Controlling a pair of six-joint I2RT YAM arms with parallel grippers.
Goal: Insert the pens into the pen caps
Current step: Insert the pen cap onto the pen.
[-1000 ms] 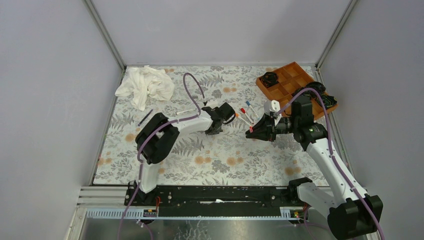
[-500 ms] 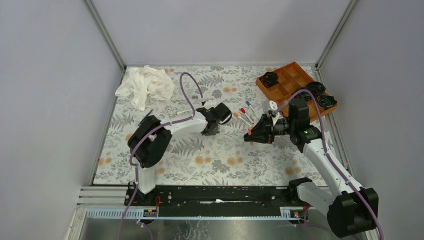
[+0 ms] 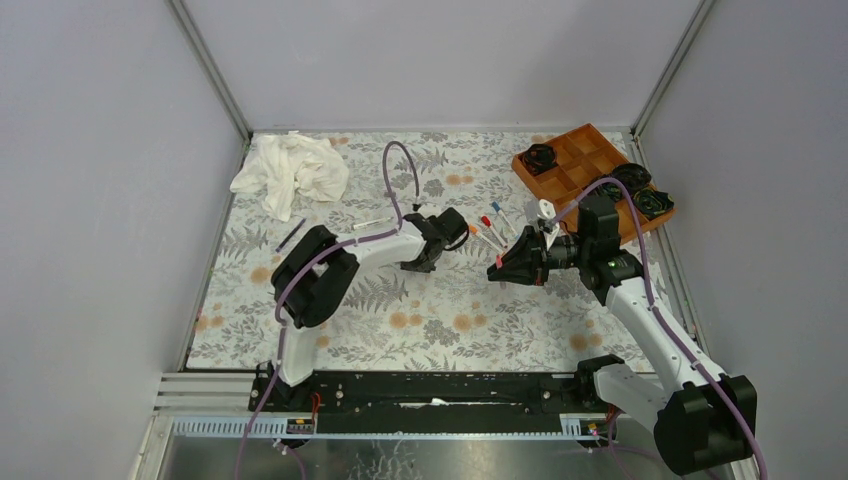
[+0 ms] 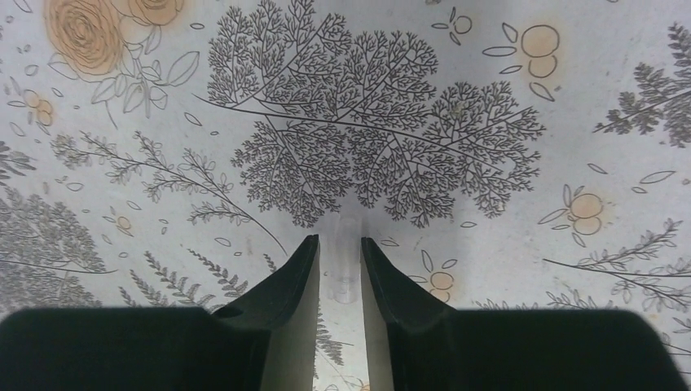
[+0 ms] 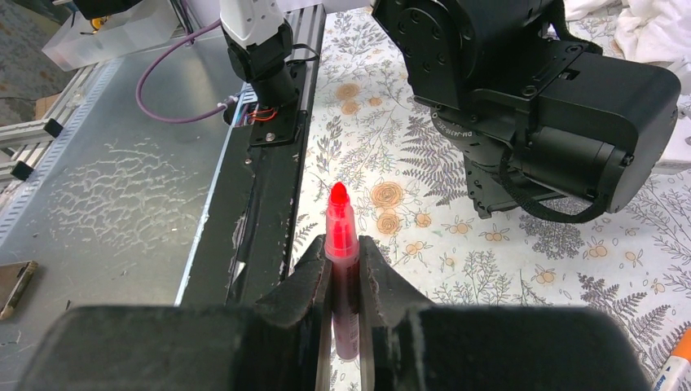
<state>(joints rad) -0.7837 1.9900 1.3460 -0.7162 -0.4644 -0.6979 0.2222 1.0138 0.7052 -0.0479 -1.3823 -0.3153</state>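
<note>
My right gripper (image 5: 344, 243) is shut on a red-tipped pen (image 5: 339, 213). It holds the pen above the table with the red tip sticking out toward the left arm; in the top view the gripper (image 3: 500, 266) is at centre right. My left gripper (image 4: 337, 240) points down at the table. Its fingers are slightly open around a small clear pen cap (image 4: 345, 265). In the top view it (image 3: 432, 246) is a short way left of the red tip. Three more pens with orange, red and blue tips (image 3: 487, 226) lie between the arms, farther back. A white pen (image 3: 372, 223) and a dark pen (image 3: 290, 235) lie to the left.
An orange compartment tray (image 3: 577, 160) with black rosette objects stands at the back right. A crumpled white cloth (image 3: 290, 170) lies at the back left. The left arm's black body (image 5: 538, 98) fills the upper right of the right wrist view. An orange-tipped pen (image 5: 676, 366) shows at its lower right corner.
The left arm's elbow swung left and then back right, and its gripper stayed near the same spot. The right gripper stayed almost still with the red pen.
</note>
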